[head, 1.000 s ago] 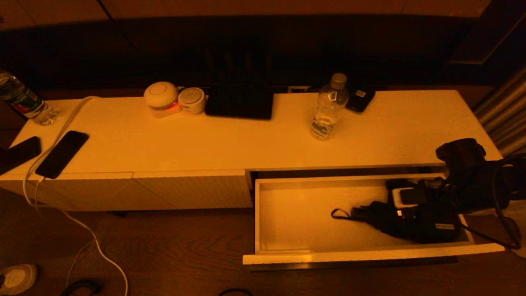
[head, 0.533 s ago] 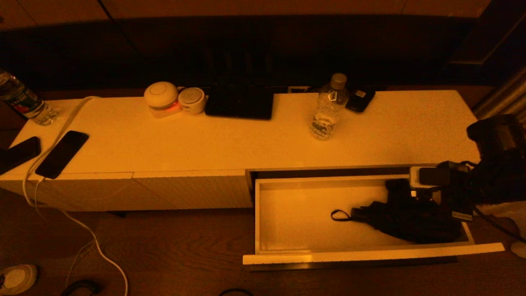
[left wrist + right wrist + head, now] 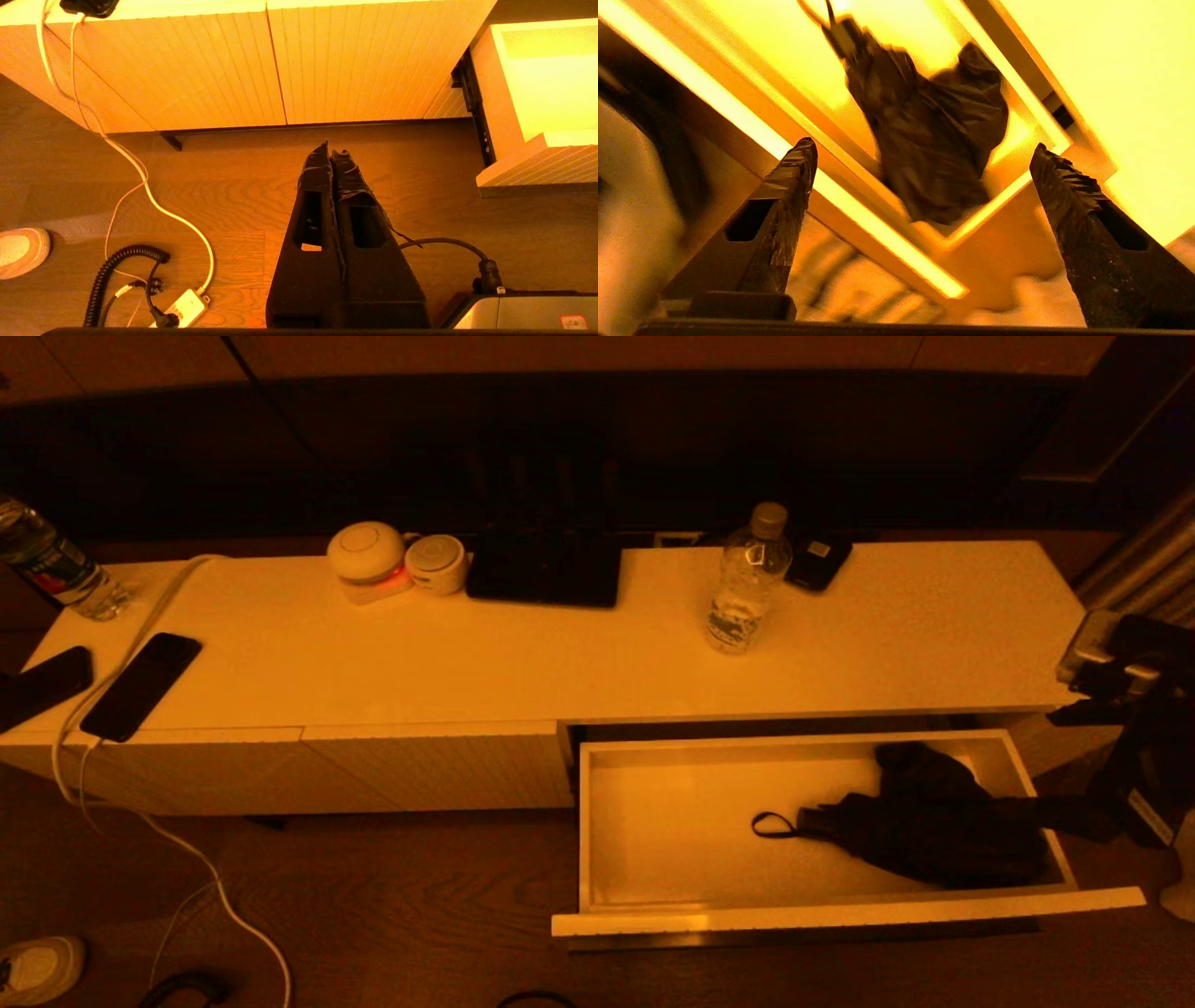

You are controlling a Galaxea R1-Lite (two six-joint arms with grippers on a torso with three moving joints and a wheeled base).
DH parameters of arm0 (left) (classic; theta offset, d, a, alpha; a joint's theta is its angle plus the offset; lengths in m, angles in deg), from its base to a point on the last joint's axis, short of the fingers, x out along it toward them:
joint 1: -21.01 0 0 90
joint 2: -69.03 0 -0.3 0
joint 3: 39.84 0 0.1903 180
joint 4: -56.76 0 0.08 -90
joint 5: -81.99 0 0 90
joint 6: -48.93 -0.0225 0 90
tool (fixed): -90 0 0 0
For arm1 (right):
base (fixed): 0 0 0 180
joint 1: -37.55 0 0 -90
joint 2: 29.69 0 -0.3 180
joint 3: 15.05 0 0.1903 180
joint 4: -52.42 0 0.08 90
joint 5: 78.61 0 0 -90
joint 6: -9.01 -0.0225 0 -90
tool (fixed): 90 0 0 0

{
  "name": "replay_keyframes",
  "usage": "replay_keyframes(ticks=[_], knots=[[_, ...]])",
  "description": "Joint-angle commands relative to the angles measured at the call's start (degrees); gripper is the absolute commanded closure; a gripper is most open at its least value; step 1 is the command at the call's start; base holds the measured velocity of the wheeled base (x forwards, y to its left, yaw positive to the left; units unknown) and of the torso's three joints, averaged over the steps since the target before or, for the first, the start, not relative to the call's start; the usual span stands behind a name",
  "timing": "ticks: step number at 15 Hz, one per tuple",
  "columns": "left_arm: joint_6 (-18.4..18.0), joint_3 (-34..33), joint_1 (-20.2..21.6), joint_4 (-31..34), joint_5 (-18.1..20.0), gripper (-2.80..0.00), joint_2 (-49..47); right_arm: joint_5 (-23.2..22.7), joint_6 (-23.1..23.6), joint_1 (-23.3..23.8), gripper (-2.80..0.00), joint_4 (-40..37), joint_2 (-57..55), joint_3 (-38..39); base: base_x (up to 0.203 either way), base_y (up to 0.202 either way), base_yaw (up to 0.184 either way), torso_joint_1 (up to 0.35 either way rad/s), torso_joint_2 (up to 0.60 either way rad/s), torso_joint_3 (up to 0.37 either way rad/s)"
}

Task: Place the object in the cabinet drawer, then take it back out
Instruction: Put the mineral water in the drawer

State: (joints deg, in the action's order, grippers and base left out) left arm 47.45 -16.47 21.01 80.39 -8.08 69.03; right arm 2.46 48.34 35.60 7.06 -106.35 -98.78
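Our right hand point(image 3: 920, 149) hangs wide open and empty, its two dark fingers point(image 3: 784, 186) spread well apart, out past the right end of the long low white cabinet point(image 3: 523, 663) and above the right end of the drawer. In the head view its fingers show near the frame's right edge. Below it lies the object, a crumpled black folded umbrella with a wrist loop point(image 3: 920, 831), resting in the right half of the wide shallow white cabinet drawer point(image 3: 840, 910). The drawer is pulled fully out. The umbrella's bulk reaches the right wall and comes near the front wall; its loop points toward the bare left half of the drawer floor. Our left hand point(image 3: 332, 154) is pressed shut with nothing between its fingers, low over the wooden floor point(image 3: 233, 186) in front of the ribbed closed panels point(image 3: 233, 65), apart from the drawer's left corner.
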Motion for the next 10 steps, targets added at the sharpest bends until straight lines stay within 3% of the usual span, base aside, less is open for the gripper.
replay_keyframes(ticks=[1, 3, 5, 7, 10], knots=[[0.0, 0.0, 0.0, 0.0, 0.0, 0.0, 0.0, -0.3, -7.2, -1.5, -2.8, 0.1, 1.7, -0.3, 0.0, 0.0, 0.0, 0.0, 0.0, 0.0], [0.0, 0.0, 0.0, 0.0, 0.0, 0.0, 0.0, -0.6, -19.6, -4.6, -2.8, 2.4, -0.4, -1.4, 0.0, 0.0, 0.0, 0.0, 0.0, 0.0], [0.0, 0.0, 0.0, 0.0, 0.0, 0.0, 0.0, -0.6, -28.2, -6.5, -2.8, 8.6, -4.2, -3.0, 0.0, 0.0, 0.0, 0.0, 0.0, 0.0], [0.0, 0.0, 0.0, 0.0, 0.0, 0.0, 0.0, -0.5, -33.5, -8.6, -2.8, 14.4, -7.9, -4.4, 0.0, 0.0, 0.0, 0.0, 0.0, 0.0], [0.0, 0.0, 0.0, 0.0, 0.0, 0.0, 0.0, 0.2, -36.3, -10.3, -2.8, 26.2, -13.6, -3.9, 0.0, 0.0, 0.0, 0.0, 0.0, 0.0]])
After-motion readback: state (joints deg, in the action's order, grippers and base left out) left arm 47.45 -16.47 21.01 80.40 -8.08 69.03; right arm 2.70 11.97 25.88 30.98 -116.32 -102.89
